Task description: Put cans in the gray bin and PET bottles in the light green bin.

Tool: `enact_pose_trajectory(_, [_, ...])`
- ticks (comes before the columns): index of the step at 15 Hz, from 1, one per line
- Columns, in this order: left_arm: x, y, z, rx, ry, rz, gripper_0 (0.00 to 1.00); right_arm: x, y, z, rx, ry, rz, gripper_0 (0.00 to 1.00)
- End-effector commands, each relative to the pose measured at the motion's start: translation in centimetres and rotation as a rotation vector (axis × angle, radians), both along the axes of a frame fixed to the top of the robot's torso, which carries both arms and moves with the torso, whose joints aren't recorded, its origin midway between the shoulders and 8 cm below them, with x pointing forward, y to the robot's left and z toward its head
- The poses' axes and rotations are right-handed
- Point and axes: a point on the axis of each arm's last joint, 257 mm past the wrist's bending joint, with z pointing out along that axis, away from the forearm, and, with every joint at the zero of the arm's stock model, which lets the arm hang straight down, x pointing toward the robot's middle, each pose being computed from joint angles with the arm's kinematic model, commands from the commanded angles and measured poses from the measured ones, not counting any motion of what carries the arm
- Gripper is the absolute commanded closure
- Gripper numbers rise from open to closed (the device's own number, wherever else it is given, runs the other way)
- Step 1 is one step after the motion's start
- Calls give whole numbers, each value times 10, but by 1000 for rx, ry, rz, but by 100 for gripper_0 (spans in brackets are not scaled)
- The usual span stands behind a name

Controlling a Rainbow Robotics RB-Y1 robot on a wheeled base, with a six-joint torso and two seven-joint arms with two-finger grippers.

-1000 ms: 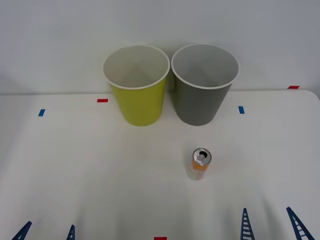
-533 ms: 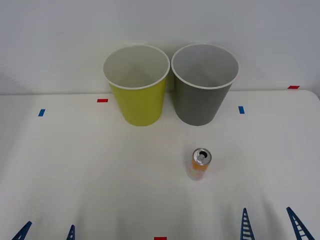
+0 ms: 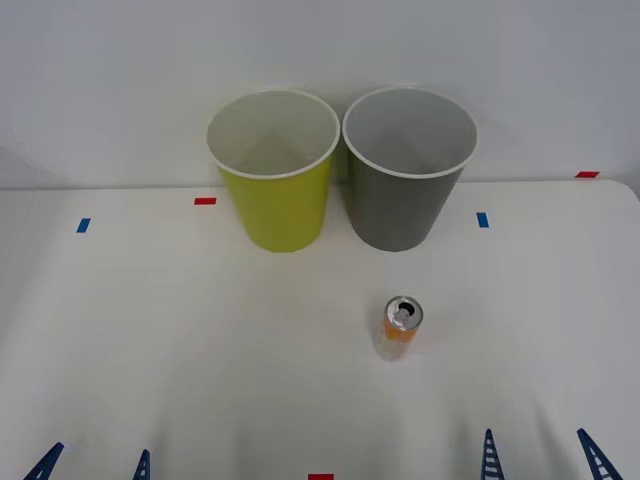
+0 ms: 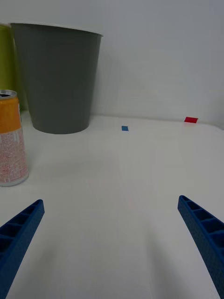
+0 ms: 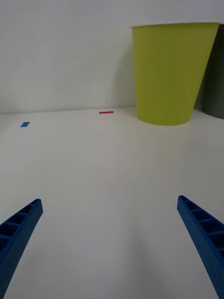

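Lab test bench — plain white table (image 3: pixel 150 330), bare white wall (image 3: pixel 120 80), coloured tape markers (image 3: pixel 205 201).

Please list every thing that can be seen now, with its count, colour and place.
can: 1, orange and white with a silver top, upright on the table, nearer the robot than the gray bin, apart from both bins.
gray bin: 1, dark gray with a white rim, far side of the table, right of the green one.
light green bin: 1, yellow-green with a white rim, beside the gray bin.
tape marks: 3 red, 2 blue, flat on the table.
table: 1, white.
left gripper: 1, blue, open, near edge, left.
right gripper: 1, blue, open, near edge, right.
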Motion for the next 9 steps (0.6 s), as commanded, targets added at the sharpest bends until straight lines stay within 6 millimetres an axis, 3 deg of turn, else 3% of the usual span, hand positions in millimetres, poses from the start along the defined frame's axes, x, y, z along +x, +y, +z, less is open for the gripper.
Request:
enact_pose_trajectory(1, [0, 0, 0, 0, 0, 0, 0, -6, 14, 8, 1, -31, 58, 0])
enact_pose_trajectory(6, [0, 0, 0, 0, 0, 0, 0, 6, 62, 23, 35, -93, 189, 0])
enact_pose_trajectory(9, [0, 0, 0, 0, 0, 0, 0, 27, 73, 10, 39, -104, 203, 0])
